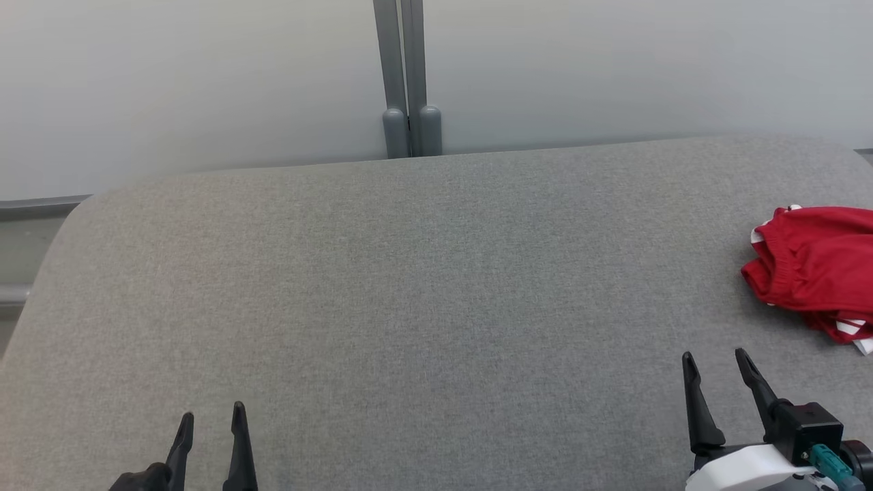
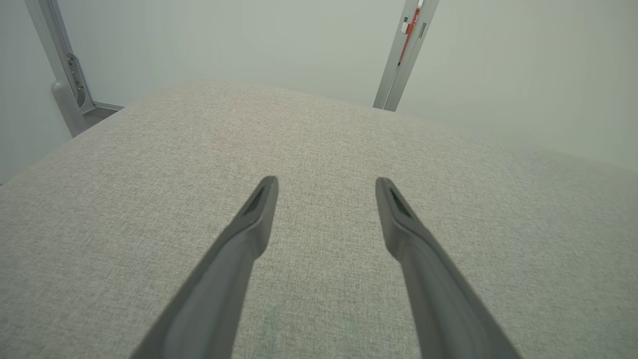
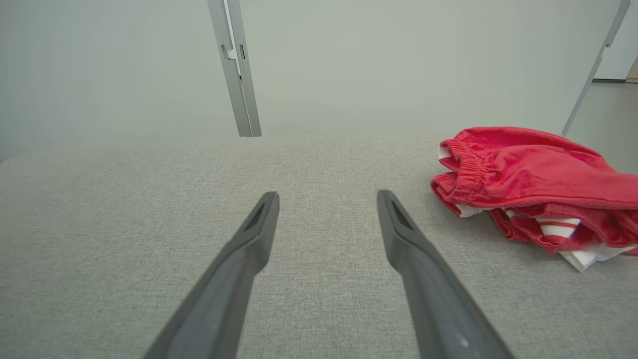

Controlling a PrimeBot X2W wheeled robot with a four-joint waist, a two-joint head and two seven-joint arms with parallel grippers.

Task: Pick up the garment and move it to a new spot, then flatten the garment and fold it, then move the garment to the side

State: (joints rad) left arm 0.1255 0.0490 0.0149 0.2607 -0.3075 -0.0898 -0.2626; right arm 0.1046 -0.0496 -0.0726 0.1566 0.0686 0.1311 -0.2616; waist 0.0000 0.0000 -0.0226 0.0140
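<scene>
A red garment (image 1: 818,269) with white stripes and an elastic waistband lies in a layered bundle at the right edge of the grey cloth table (image 1: 409,286). In the right wrist view the garment (image 3: 528,174) sits ahead and to the right of my fingers. My right gripper (image 1: 715,363) stands open near the front right, apart from the garment, empty; it is seen again as the right gripper (image 3: 328,199). My left gripper (image 1: 212,414) stands open at the front left with nothing between its fingers, the same left gripper (image 2: 326,184) hovering over bare cloth.
A pale wall runs behind the table, with a grey vertical post (image 1: 407,75) at its middle. The table's left corner is rounded (image 1: 75,211). A second metal post (image 3: 593,65) stands behind the garment at the right.
</scene>
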